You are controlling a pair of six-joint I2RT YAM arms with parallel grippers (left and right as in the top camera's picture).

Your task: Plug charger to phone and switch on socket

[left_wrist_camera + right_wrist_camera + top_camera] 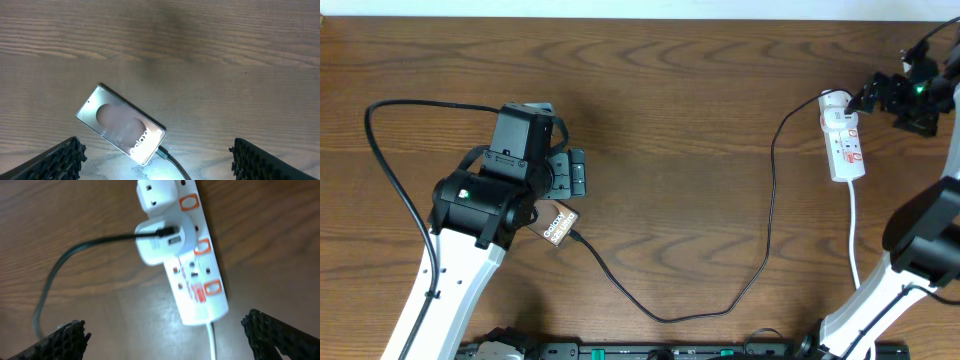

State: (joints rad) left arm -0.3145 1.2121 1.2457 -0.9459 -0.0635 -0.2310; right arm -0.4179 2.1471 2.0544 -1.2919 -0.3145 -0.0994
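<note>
Phone lies flat on the wooden table, on the left side, with the "Galaxy" face up and at a slant. The slim plug tip of the charger meets its lower short edge and seems to sit in the port, so I judge the first part of the task as done. How deep the tip sits, I cannot tell. The left gripper hangs high over the phone with jaws spread wide and nothing between them.

From the phone the black cable runs in a long loop across the table to the right, where it ends in a white adapter that is plugged into the socket. The right gripper hovers above the socket, also fully spread and empty, touching nothing.

What is left, by my judgement, is to press the red switch beside the adapter. Whether that switch is already on, the views do not show.
</note>
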